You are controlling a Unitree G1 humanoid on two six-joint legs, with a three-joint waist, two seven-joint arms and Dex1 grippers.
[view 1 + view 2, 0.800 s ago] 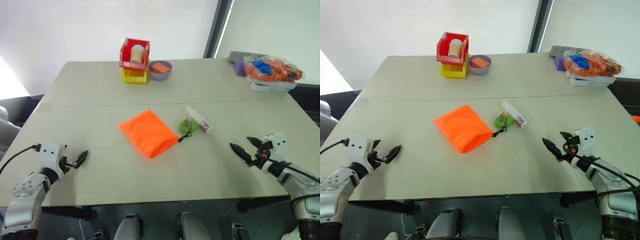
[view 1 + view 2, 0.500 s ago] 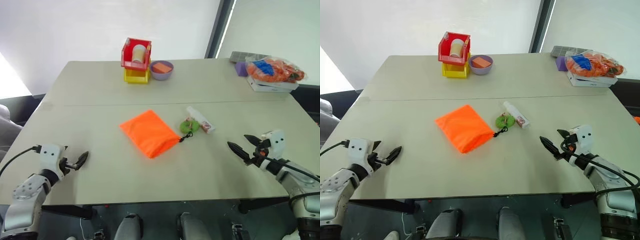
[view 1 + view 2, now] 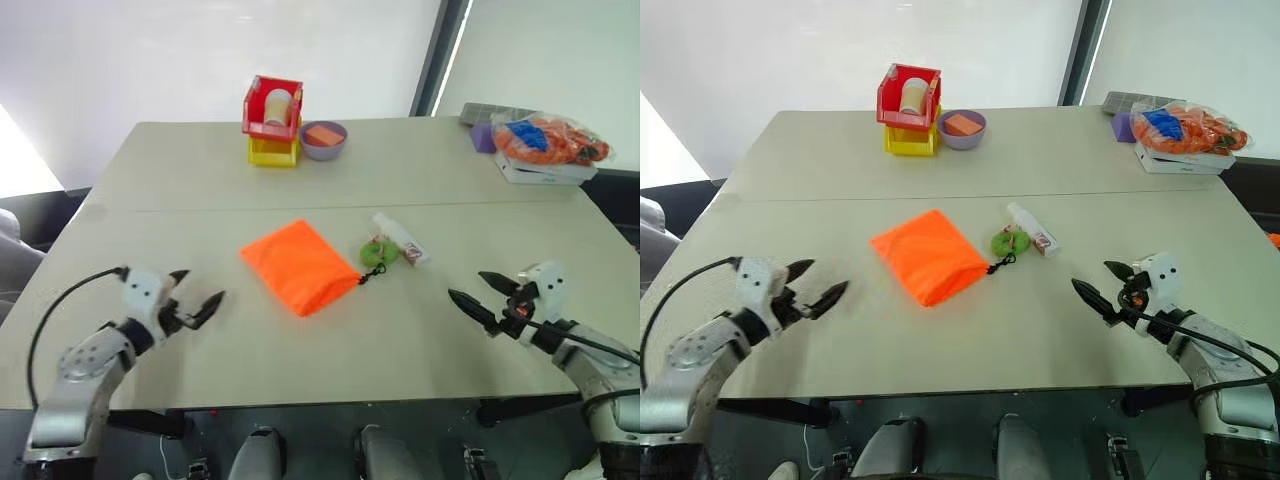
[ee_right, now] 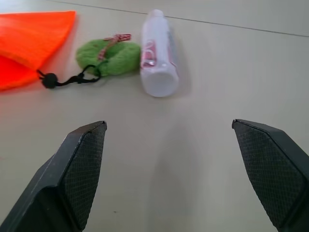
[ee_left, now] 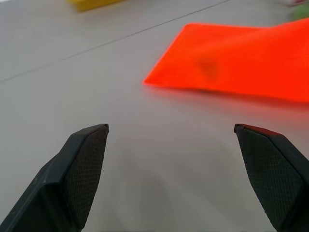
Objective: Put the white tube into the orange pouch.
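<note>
— Where is the white tube (image 3: 400, 239)?

— It lies flat on the counter (image 3: 420, 180), just to the right of the orange pouch (image 3: 298, 265), with the green tag (image 3: 377, 251) between the two. From my right wrist I see the tube touching the tag or very nearly so, I cannot tell which. Its printed reddish patch sits at the end nearer me.

— And the pouch?

— Flat on the counter, near the middle. A thin black cord (image 4: 67, 81) runs from its right corner to the green tag.

— Your grippers?

— My left gripper (image 3: 197, 303) hangs to the left of the pouch and nearer me, fingers spread wide, holding nothing. My right gripper (image 3: 480, 293) is to the right of the pouch, nearer me than the tube, fingers also spread wide and empty. Both are apart from the pouch and the tube.

— Anything else?

— Beyond the pouch, at the far side of the counter, a red bin (image 3: 271, 107) sits on a yellow bin (image 3: 271, 151), with a purple bowl (image 3: 322, 140) just beside them. Far to the right of the pouch is a clear plastic bag (image 3: 546, 138) of orange and blue items.
</note>
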